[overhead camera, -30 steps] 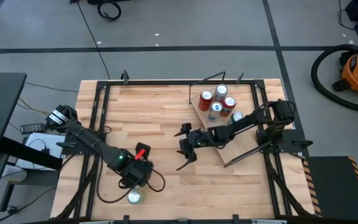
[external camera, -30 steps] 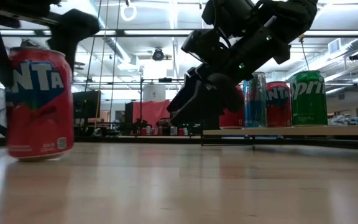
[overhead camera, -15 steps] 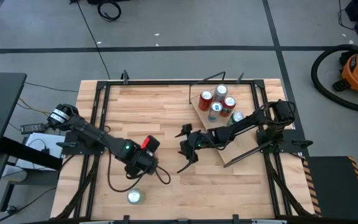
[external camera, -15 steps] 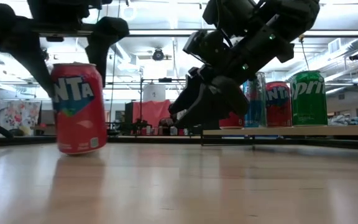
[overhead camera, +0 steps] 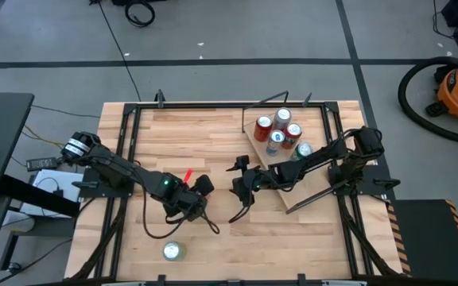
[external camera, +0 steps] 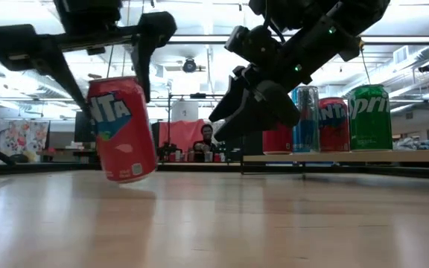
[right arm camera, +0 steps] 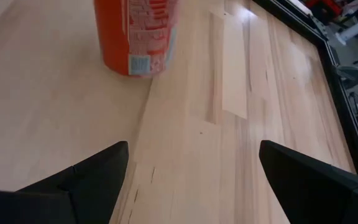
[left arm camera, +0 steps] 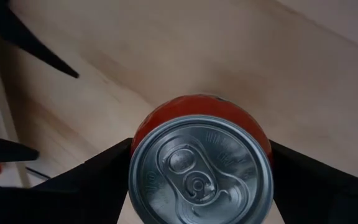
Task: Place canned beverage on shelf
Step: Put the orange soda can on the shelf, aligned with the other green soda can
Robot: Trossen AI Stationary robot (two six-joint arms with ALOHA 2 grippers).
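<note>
Jaws of left gripper [external camera: 99, 71] pinch red Fanta aluminium can [external camera: 122, 129], tilted, clear of bench; right gripper [overhead camera: 241, 191] spread, empty. Transit step; next: carry to light-wood shelf [overhead camera: 270, 160], set upright.

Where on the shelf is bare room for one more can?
The shelf is bare on its near half, between the cans and the lower black rod. The far half is crowded with cans. The right hand hovers beside that free part.

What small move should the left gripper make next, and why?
Probably carry the red Fanta can toward the right gripper. The left gripper holds it tilted and off the wooden tabletop, and the light-wood shelf is on the right arm's side.
</note>
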